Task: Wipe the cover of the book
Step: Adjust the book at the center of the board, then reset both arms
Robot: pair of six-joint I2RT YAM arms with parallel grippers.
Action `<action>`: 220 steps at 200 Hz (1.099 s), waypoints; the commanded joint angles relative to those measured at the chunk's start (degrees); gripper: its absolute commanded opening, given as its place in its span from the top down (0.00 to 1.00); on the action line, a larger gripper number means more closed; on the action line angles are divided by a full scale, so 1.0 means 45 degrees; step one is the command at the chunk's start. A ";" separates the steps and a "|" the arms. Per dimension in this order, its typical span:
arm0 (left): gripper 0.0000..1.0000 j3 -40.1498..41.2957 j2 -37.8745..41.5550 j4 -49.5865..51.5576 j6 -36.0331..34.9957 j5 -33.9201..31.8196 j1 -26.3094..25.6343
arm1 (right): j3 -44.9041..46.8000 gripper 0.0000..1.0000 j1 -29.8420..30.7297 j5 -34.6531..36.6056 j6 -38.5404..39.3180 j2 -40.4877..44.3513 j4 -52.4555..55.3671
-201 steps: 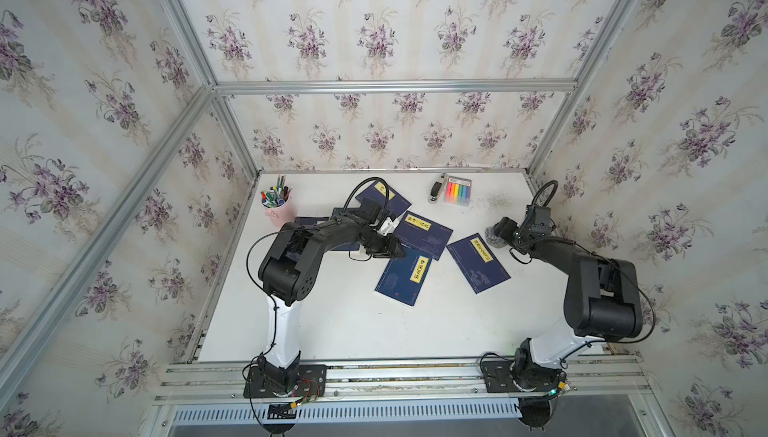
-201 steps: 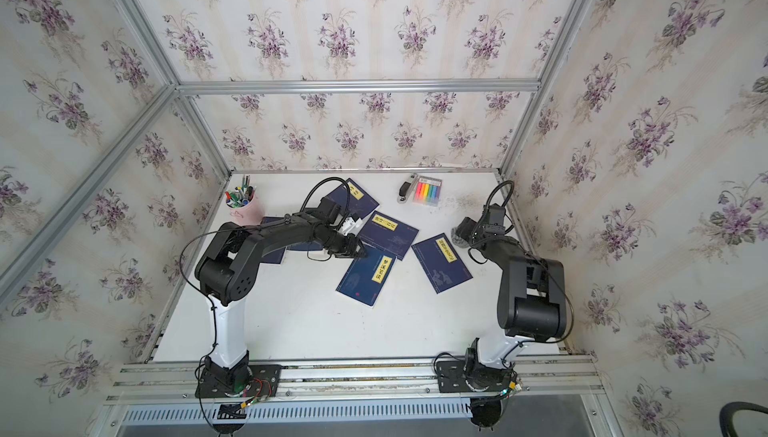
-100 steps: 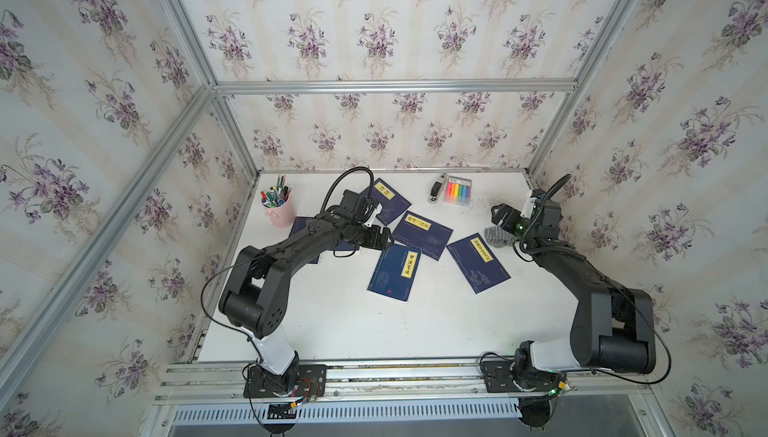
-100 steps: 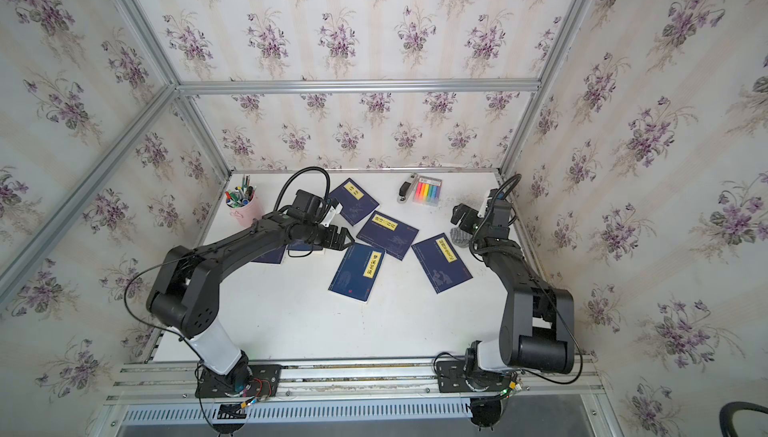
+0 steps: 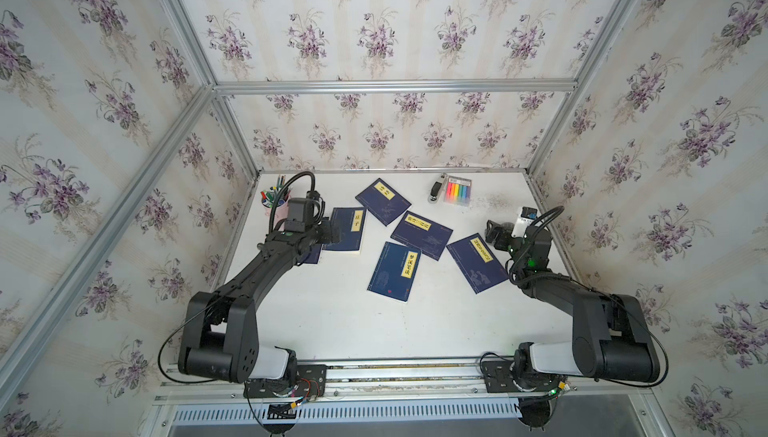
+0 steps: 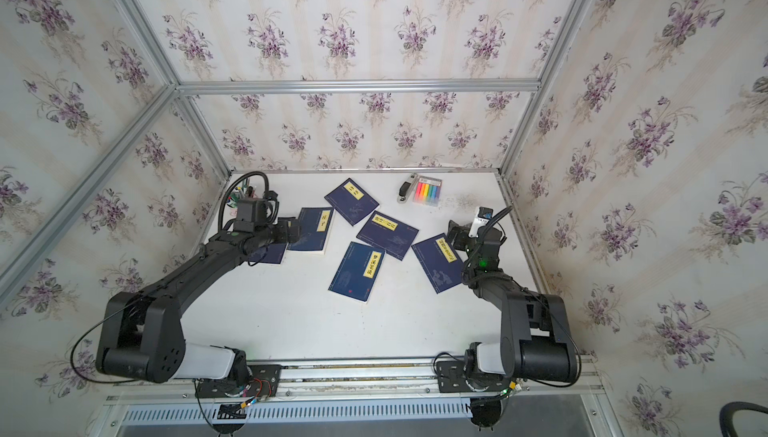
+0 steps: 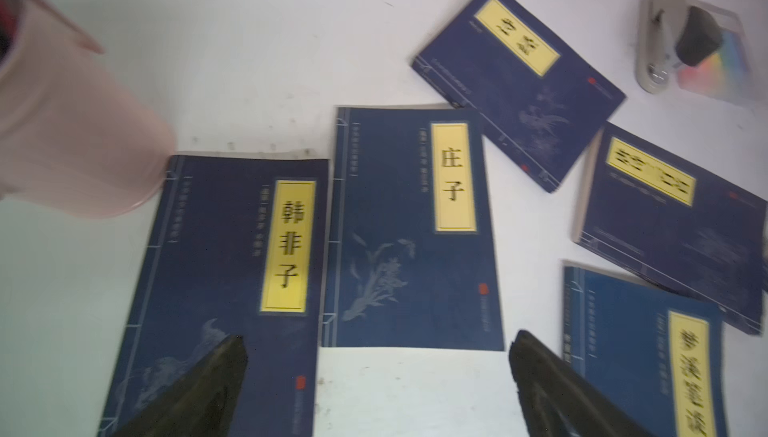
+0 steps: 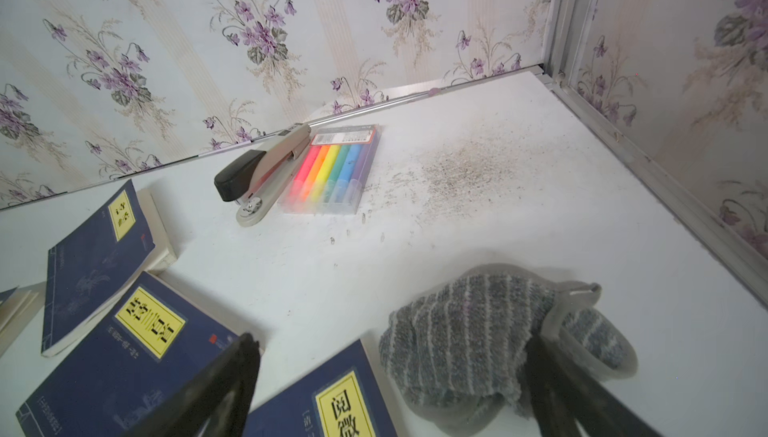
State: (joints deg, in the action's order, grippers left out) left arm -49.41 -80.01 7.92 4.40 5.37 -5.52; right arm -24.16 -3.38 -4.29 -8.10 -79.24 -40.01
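A second ago the left arm reached out over the book [image 5: 392,271] with its fingers down at the cover. Now it has drawn back, and the left gripper [image 5: 332,233] hangs at the edge of another book [image 7: 411,227], well left of the stapler [image 5: 435,192]. Its fingers [image 7: 216,372] are spread wide with nothing between them. The book has turned a little and slid slightly since then. It lies flat, cover up, on the worktop [image 5: 332,322], the book farthest from the stapler on the robot's side, apart from both grippers.

The right gripper [image 8: 392,336] was low on the cloth [image 8: 457,343] a second ago. Now it is raised above it, fingers [image 8: 224,372] released wide and gripping nothing. The grey striped cloth lies crumpled on the worktop, right of the stapler and nearer the robot, just beside a corner of the rightmost book [image 8: 332,406]. In the right wrist view one finger stands in front of part of it.

The pink cup [image 5: 279,206] stands upright well left of the stapler, near the back left corner, and holds pens [image 5: 272,193]. The clear pack [image 8: 332,173] touches the stapler's right side and holds a row of coloured markers [image 8: 320,169]. Cup, pack and stapler sit where they did before.
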 commanded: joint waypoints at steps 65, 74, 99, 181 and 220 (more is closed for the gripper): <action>0.00 0.3367 0.1077 -0.6821 -0.1395 -0.2672 0.0203 | 0.1445 0.00 0.0086 -0.0218 0.0842 -0.0648 -0.4153; 0.00 0.3610 0.1301 -0.6860 -0.1590 -0.2766 0.0230 | 0.1747 0.00 0.0086 -0.0204 0.0881 -0.0666 -0.4692; 0.00 0.4843 0.1126 -0.8361 -0.1630 -0.3555 0.0258 | 0.2596 0.00 0.0086 -0.0327 0.0879 -0.0662 -0.6234; 0.00 0.6147 -0.1174 -1.2264 -0.1817 -0.3312 0.0299 | 0.3640 0.00 0.0809 -0.0165 0.1750 -0.1817 -0.9292; 0.00 0.5606 -0.1291 -1.1326 -0.1681 -0.2911 0.0484 | 0.3315 0.00 0.0809 -0.0048 0.1721 -0.1758 -0.8552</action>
State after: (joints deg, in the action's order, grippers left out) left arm -23.81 -85.84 -41.04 -3.14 -8.80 -3.62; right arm -8.05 0.25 -5.21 -1.30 -87.07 -77.52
